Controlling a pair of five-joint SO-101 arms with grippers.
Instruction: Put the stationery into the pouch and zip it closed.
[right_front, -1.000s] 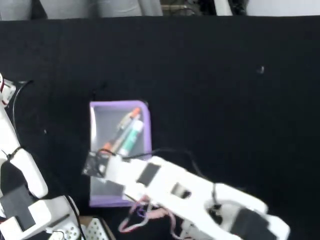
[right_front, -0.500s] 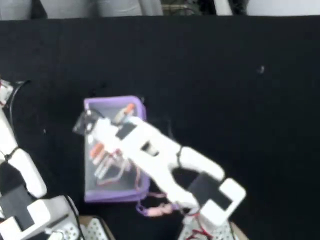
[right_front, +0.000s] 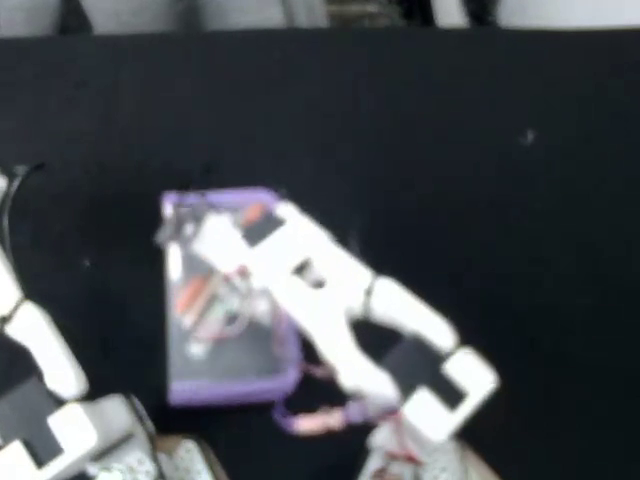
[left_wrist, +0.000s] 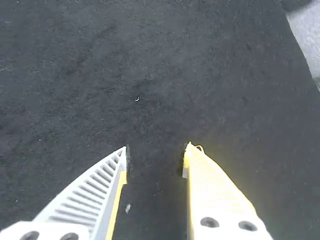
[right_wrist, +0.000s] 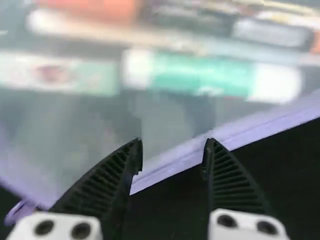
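The clear pouch with purple trim (right_front: 225, 385) lies flat on the black table, left of centre. Orange, green and white stationery (right_front: 205, 295) shows through its clear face. My right arm stretches across the pouch, and its gripper (right_front: 178, 238) is at the pouch's right edge. In the right wrist view the right gripper (right_wrist: 172, 146) is open, its black fingertips (right_wrist: 129, 156) on either side of the pouch's purple edge (right_wrist: 260, 129), with a green and white stick (right_wrist: 200, 75) and an orange pen (right_wrist: 87, 6) just beyond. My left gripper (left_wrist: 155, 150) is open over bare black table.
A pink and purple strap (right_front: 310, 420) trails from the pouch's near end, beside the right arm's base (right_front: 440, 400). The left arm (right_front: 40, 370) stands folded at the table's left front corner. Black cloth (right_front: 480, 170) covers the table to the right and far side.
My right arm swung from the pouch's near end to its right edge. The pouch slid a little left, and the stationery inside moved with it.
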